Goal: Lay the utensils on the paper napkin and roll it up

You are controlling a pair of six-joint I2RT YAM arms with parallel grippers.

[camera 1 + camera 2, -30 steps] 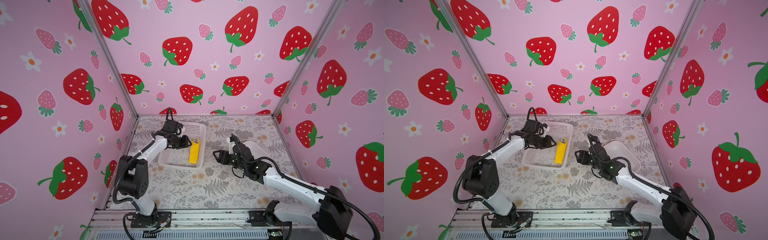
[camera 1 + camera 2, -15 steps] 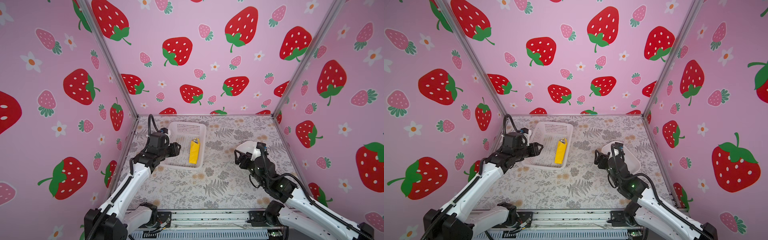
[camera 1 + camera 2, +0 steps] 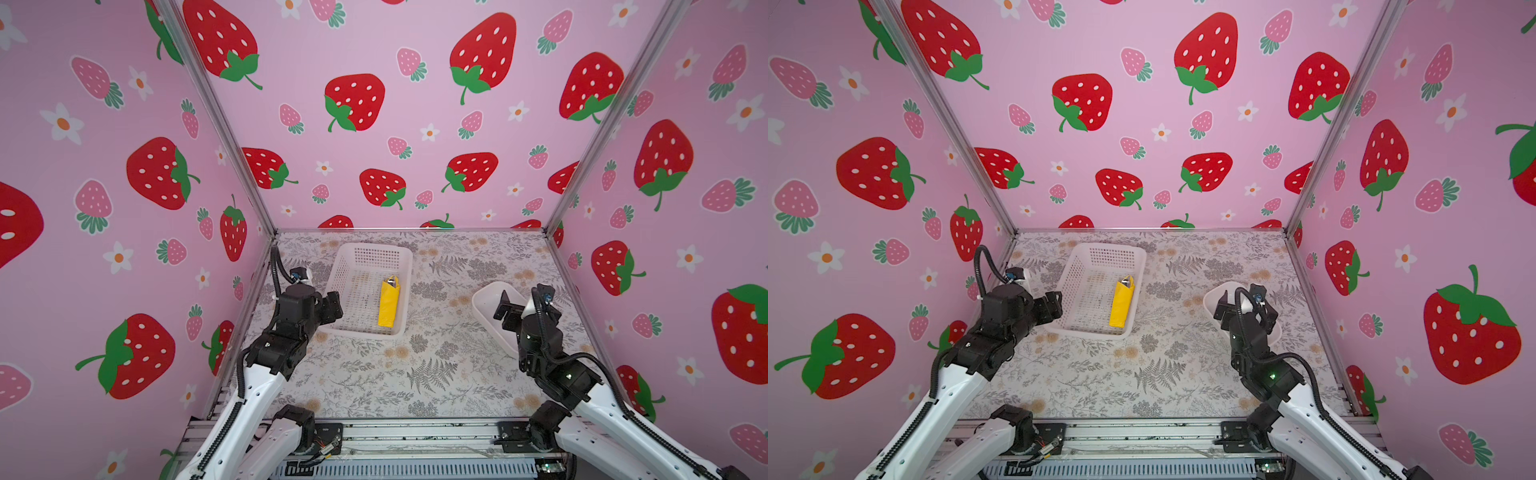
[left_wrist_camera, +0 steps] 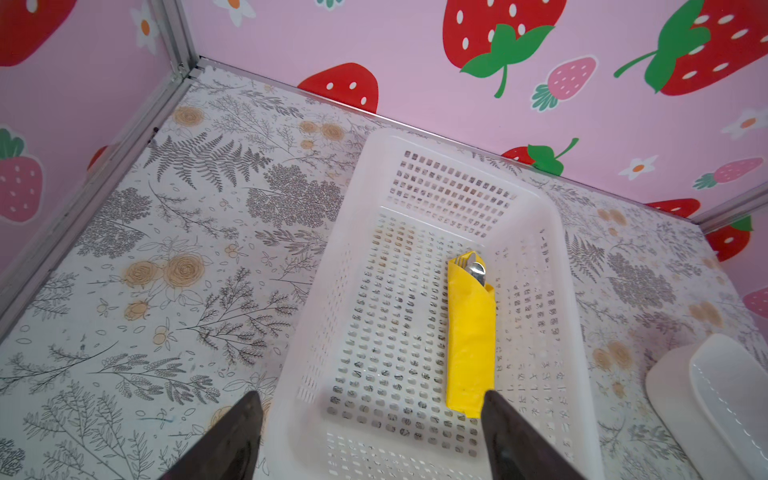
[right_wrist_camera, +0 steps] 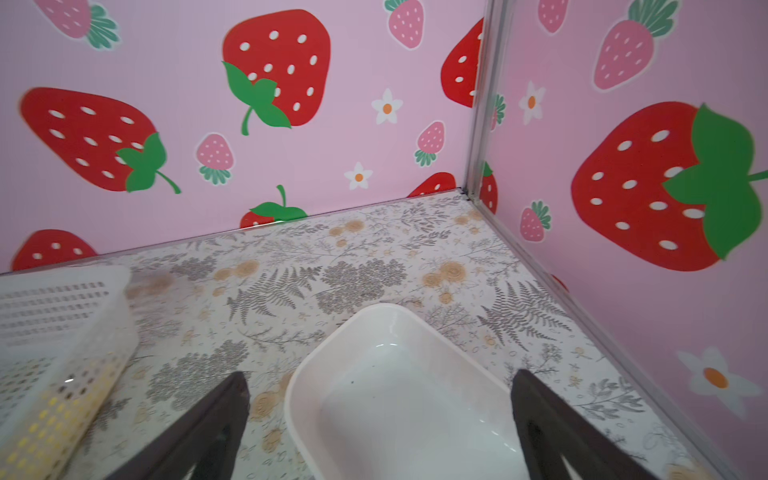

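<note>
the left gripper hangs by the near left corner of the white mesh basket, jaws spread wide with nothing between them. inside the basket, along its right wall, lies the paper napkin, rolled into a slim yellow bundle (the utensils peek out of its far end). farther right on the floral table sits a white tray, and above it the right gripper, jaws wide apart and empty.
</note>
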